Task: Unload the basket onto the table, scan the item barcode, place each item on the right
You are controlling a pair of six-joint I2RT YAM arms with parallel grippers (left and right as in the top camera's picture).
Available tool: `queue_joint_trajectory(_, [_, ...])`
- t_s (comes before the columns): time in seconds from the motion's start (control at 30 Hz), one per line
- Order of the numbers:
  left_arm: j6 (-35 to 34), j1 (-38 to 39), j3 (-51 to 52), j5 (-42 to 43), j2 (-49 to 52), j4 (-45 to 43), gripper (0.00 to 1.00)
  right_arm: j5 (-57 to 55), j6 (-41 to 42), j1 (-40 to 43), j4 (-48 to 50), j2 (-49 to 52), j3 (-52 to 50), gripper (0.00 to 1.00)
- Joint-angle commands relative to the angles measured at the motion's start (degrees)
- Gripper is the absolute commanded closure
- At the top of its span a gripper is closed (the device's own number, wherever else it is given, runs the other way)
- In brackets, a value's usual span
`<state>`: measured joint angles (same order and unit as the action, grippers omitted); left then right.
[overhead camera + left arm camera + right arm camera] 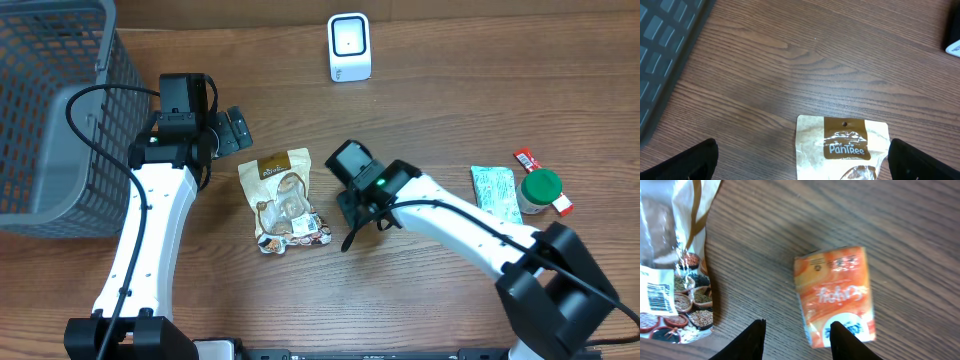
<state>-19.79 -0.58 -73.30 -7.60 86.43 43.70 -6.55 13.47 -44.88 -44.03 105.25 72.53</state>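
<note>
Right wrist: right gripper (797, 342) is part-open and holds nothing. One fingertip (846, 340) overlaps the near end of the orange packet (832, 292), which lies flat on the table (920, 225), long axis running away from the fingers with a slight tilt, print upside down. Right arm (450, 220) reaches low across from the right, its wrist just beside the brown pouch (283, 200). Left gripper (802, 165) is spread wide and empty over the pouch's top end, white scanner (349, 47) well apart.

The light was soft and even, coming from above, and my arms threw only faint shadows on the brown wooden table (450, 80). The clear window of the brown snack pouch (670, 230) gave white glare. My left fingers (685, 162) looked dark and blurred.
</note>
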Motion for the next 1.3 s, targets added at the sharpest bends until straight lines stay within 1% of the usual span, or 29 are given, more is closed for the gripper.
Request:
queue_joint_trajectory(0.0, [-0.37,-0.15,-0.59,-0.68,0.46,-0.22,0.00,-4.72,0.17,-1.92,0.50,2.25,0.15,0.57])
queue_joint_trajectory(0.2, [-0.37,-0.15,-0.59,-0.68,0.46,-0.22,0.00,-16.33,0.17,-5.01,1.86,5.35,0.15,0.57])
queue_joint_trajectory(0.53, [-0.37,-0.15,-0.59,-0.68,0.46,-0.22,0.00,-17.88,0.17,-5.90,2.75,8.20,0.15,0.57])
queue_joint_trajectory(0.7, [-0.37,-0.15,-0.59,-0.68,0.46,-0.22,0.00,-17.88,0.17,-5.90,2.69,9.44,0.15,0.66])
queue_joint_trajectory(0.93, [-0.37,-0.15,-0.59,-0.68,0.46,-0.22,0.00,-17.86,0.17,-5.90,2.25,10.67,0.11,0.67])
queue_joint_trajectory(0.97, [-0.37,-0.15,-0.59,-0.68,0.46,-0.22,0.00,-17.84,0.17,-5.90,2.25,10.64,0.11,0.68])
queue_joint_trajectory(1.0, [-0.37,-0.15,-0.59,-0.68,0.46,-0.22,0.00,-17.84,0.17,-5.90,2.27,10.64,0.13,0.72])
queue_joint_trajectory(1.1, [-0.37,-0.15,-0.59,-0.68,0.46,-0.22,0.01,-17.51,0.20,-5.90,2.10,10.60,0.20,0.94])
queue_joint_trajectory(1.13, [-0.37,-0.15,-0.59,-0.68,0.46,-0.22,0.00,-16.81,0.20,-5.90,2.05,10.51,0.33,0.97])
queue_joint_trajectory(1.27, [-0.37,-0.15,-0.59,-0.68,0.46,-0.22,0.00,-13.73,0.24,-5.60,2.14,8.66,0.72,0.97])
